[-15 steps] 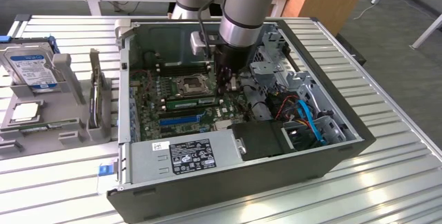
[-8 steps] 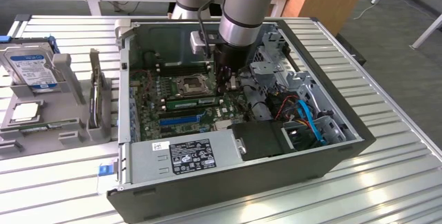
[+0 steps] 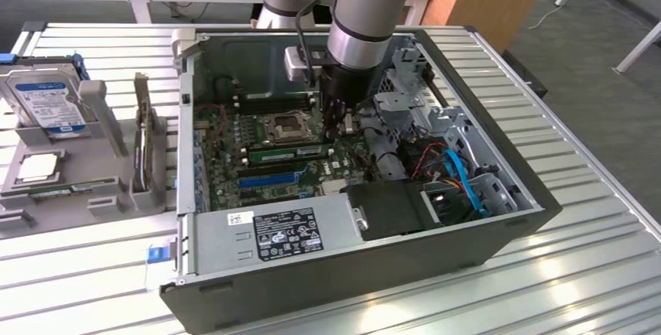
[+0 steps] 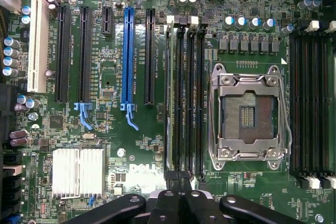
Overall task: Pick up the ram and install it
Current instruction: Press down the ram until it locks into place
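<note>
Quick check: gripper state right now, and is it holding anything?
Gripper: shut, down over the motherboard's memory slots; holding nothing that can be made out.

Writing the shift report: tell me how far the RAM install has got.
Done: the ram stands in a slot beside the CPU socket. In hand: nothing; the shut fingers sit over that slot bank's end. Left: full latching cannot be confirmed.

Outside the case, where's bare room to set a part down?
Bare ribbed metal tabletop lies on the exterior view's right of the open black computer case. On its left, the grey parts holder with the silver hard drive crowds the surface.
</note>
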`<action>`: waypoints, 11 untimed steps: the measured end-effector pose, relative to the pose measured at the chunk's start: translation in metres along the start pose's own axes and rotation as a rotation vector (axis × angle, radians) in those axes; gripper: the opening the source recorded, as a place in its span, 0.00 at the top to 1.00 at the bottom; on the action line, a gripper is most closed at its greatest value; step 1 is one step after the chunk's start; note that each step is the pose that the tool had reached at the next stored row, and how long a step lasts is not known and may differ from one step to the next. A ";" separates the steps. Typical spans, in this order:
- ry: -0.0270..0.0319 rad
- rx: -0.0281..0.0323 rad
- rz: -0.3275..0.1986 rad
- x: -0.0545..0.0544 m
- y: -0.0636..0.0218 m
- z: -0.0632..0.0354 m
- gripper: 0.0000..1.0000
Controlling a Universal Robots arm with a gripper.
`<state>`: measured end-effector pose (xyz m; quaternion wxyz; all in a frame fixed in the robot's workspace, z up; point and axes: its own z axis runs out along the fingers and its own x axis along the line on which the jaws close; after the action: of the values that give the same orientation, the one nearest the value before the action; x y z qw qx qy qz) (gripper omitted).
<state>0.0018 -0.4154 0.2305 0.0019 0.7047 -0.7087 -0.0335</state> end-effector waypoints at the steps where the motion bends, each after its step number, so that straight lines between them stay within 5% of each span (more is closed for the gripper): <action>1: 0.0000 0.0000 0.000 0.000 0.0000 0.0000 0.90; 11: 0.0001 0.0000 0.000 0.000 -0.0001 0.0026 0.90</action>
<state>0.0018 -0.4154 0.2279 0.0019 0.7047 -0.7087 -0.0335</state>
